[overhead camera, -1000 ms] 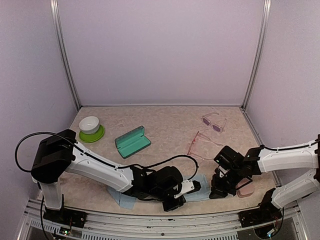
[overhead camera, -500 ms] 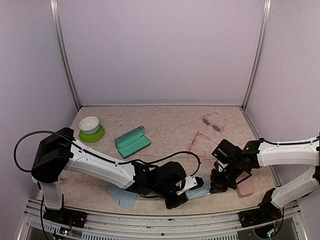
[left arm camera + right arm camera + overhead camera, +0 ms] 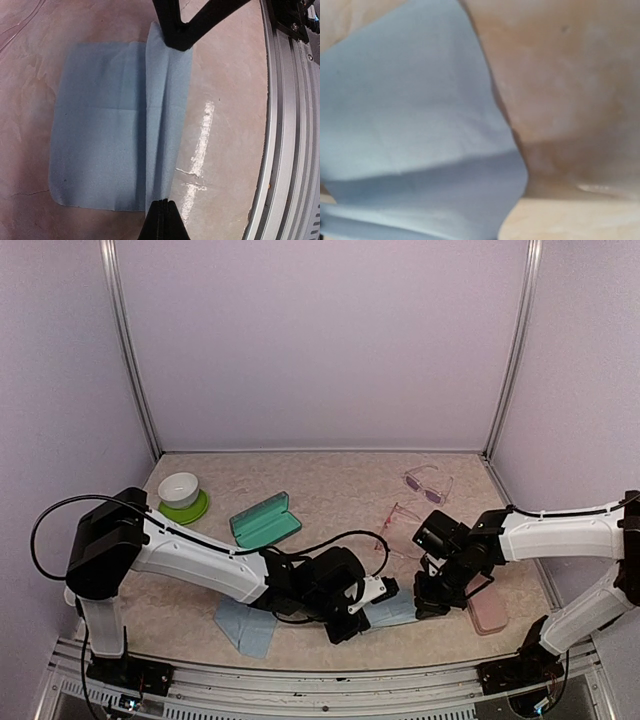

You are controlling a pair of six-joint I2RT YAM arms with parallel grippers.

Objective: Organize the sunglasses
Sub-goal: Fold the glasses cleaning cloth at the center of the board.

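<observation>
Two sunglasses lie at the far right of the table: a thin pink-red pair [image 3: 396, 525] and, behind it, a pale pair with purplish lenses [image 3: 428, 485]. No gripper touches them. In front of them a light-blue cloth [image 3: 393, 613] [image 3: 110, 145] [image 3: 415, 125] lies with one edge folded up. My left gripper [image 3: 384, 592] [image 3: 162, 204] is shut on one end of that raised fold. My right gripper [image 3: 424, 604] [image 3: 175, 35] is shut on the other end. The right wrist view shows only blurred cloth and table.
A pink case [image 3: 488, 614] lies right of the right gripper. An open teal case [image 3: 265, 522] sits left of centre. A white bowl on a green plate [image 3: 181, 498] stands far left. A second blue cloth [image 3: 246, 626] lies near the front edge; a metal rail [image 3: 292, 125] borders it.
Both grippers have moved away from the front edge with the cloth's edge pinched, drawing it over the rest of the cloth. The right arm has moved back, uncovering more of the pink case.
</observation>
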